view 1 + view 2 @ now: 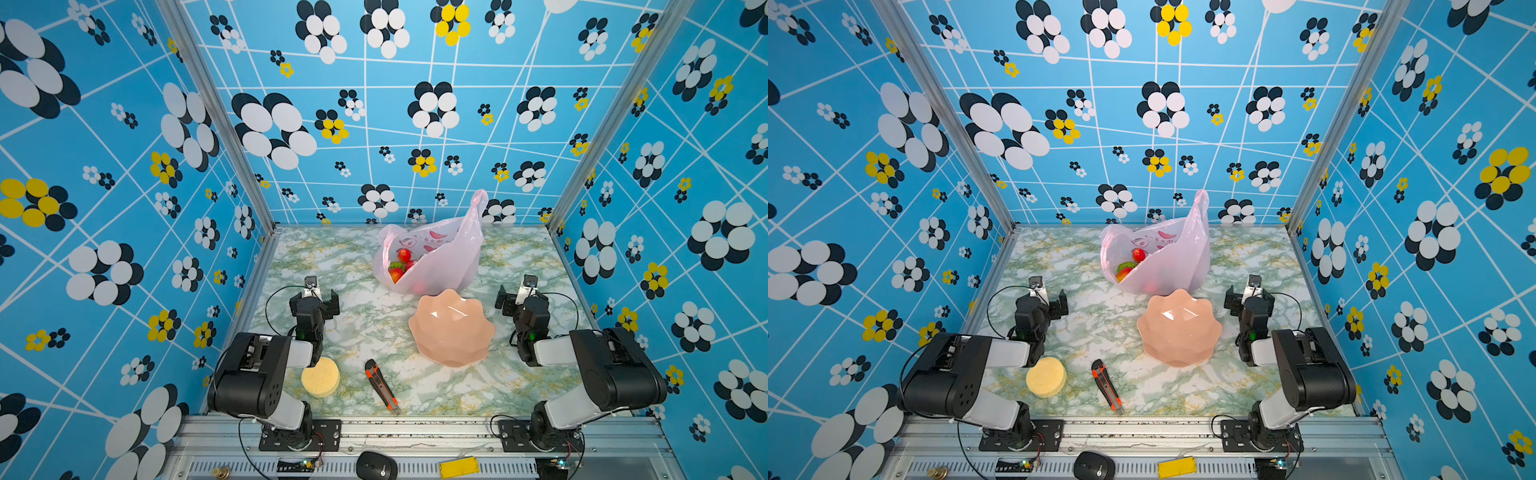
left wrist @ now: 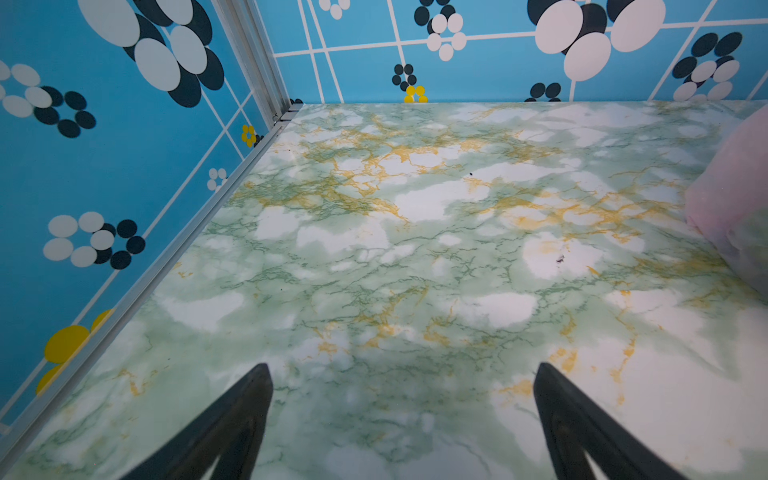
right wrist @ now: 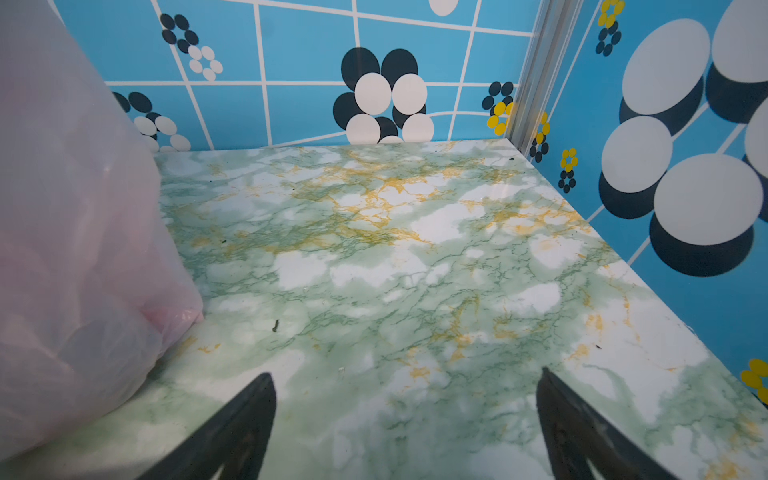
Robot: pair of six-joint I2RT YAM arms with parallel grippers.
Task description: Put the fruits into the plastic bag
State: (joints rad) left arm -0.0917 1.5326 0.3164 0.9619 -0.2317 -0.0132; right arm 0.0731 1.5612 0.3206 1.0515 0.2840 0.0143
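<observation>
One pink bag [image 1: 449, 266] slumps at the back, mouth gaping to take fruit; the bowl [image 1: 452, 328] before it sits empty. Both my left gripper [image 2: 401, 370] and right gripper [image 3: 407, 374] hang spread, grasping nothing, since I judge the fruits [image 1: 401, 259] all lie inside the bag.

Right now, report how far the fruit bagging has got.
Done: fruits sit inside the plastic bag; the pink bowl is empty and no fruit shows on the table. In hand: nothing; left fingers and right fingers stand open over bare table. Left: apparently nothing.
</observation>
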